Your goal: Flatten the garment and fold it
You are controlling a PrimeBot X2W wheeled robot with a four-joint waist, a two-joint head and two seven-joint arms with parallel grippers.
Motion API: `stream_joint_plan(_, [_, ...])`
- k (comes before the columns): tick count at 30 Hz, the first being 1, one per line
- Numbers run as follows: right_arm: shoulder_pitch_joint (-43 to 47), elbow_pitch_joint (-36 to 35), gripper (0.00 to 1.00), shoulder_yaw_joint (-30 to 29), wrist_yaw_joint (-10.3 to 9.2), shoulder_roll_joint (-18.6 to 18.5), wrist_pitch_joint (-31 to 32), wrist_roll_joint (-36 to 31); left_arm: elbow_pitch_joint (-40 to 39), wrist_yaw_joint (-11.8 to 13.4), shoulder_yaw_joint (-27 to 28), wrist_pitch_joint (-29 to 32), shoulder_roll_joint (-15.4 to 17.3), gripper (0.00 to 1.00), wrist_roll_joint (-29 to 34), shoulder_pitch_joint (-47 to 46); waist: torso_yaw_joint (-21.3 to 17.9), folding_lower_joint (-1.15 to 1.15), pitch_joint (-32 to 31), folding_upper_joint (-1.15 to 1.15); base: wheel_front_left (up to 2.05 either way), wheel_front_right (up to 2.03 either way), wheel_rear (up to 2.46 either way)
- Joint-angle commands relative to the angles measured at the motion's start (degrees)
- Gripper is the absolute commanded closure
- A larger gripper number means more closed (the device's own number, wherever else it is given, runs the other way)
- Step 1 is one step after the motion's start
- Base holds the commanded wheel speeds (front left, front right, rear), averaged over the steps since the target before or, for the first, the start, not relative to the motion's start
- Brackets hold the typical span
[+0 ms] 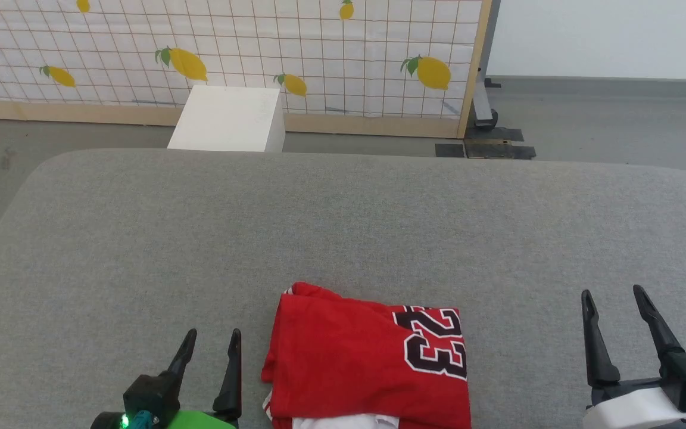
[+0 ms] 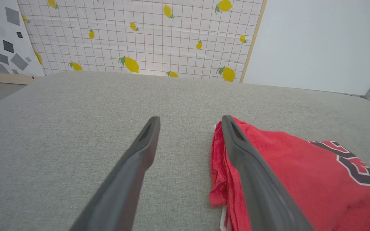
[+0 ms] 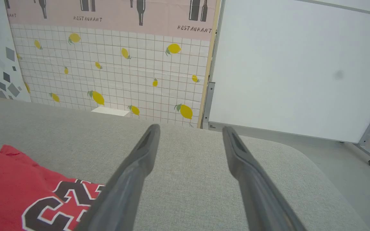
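The garment (image 1: 367, 360) is a red shirt folded into a compact rectangle near the front edge of the grey cushioned surface (image 1: 343, 226), with a black-and-white "23" on its right part and a strip of white fabric at its near edge. My left gripper (image 1: 214, 341) stands open just left of it, nothing between its fingers. In the left wrist view the garment (image 2: 287, 173) lies beside and behind the right finger. My right gripper (image 1: 613, 297) is open, well to the right of the shirt and apart from it. The right wrist view has the garment (image 3: 18, 192) at lower left.
A white box (image 1: 230, 119) stands on the floor beyond the surface's far edge, in front of a lemon-print grid panel (image 1: 224, 53). A white board on a wheeled stand (image 3: 294, 70) is at the far right. Bare grey surface stretches behind and on both sides of the shirt.
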Motion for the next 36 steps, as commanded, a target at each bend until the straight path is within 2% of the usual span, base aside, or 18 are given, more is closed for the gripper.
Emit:
stream_joint_plan(1, [0.84, 0.11, 0.00, 0.19, -0.08, 0.16, 0.04, -0.14, 0.20, -0.40, -0.07, -0.21, -0.07, 0.00, -0.08, -0.01, 0.11, 0.00, 0.02, 0.00, 0.00, 0.00, 0.00])
stream_joint_plan(4, [0.68, 0.19, 0.00, 0.83, -0.08, 0.16, 0.72, 0.68, 0.12, -0.45, -0.06, -0.21, -0.05, 0.00, 0.07, -0.27, 0.35, 0.00, 0.23, 0.00, 0.00, 0.00, 0.00])
stream_joint_plan(8, [-0.27, 0.68, 0.00, 3.13, -0.08, -1.41, 5.88, 5.35, -0.12, -0.51, -0.32, -0.21, -0.05, 0.00, 0.29, -0.81, 1.02, 0.00, 1.11, 0.00, 0.00, 0.00, 0.00])
stream_joint_plan(16, [-3.21, 0.47, 0.00, 11.28, -0.08, -9.25, 26.86, 24.04, -2.23, -0.59, -0.61, -0.21, -0.03, 0.00, 1.09, -2.44, 3.31, 0.00, 4.35, 0.00, 0.00, 0.00, 0.00])
stream_joint_plan(22, [-6.03, 2.25, 0.00, 13.20, -0.08, -9.80, 40.95, 36.98, -3.58, -0.64, -0.75, -0.21, 0.04, 0.00, 1.59, -3.48, 5.58, 0.00, 7.07, 0.00, 0.00, 0.00, 0.00])
stream_joint_plan(24, [-7.17, 3.90, 0.00, 13.86, -0.08, -9.59, 44.86, 38.86, -3.57, -0.65, -0.87, -0.21, 0.09, 0.00, 1.71, -3.87, 6.43, 0.00, 7.84, 0.00, 0.00, 0.00, 0.00])
stream_joint_plan(28, [-9.50, 7.81, 0.00, 13.88, -0.08, -7.68, 48.36, 40.76, -3.46, -0.67, -1.07, -0.21, 0.10, 0.00, 1.76, -4.52, 7.82, 0.00, 8.92, 0.00, 0.00, 0.00, 0.00])
stream_joint_plan(36, [-13.27, 16.26, 0.00, 15.16, -0.08, -4.70, 49.69, 38.07, -3.29, -0.69, -1.47, -0.21, 0.06, 0.00, 1.72, -5.58, 10.04, 0.00, 10.39, 0.00, 0.00, 0.00, 0.00])
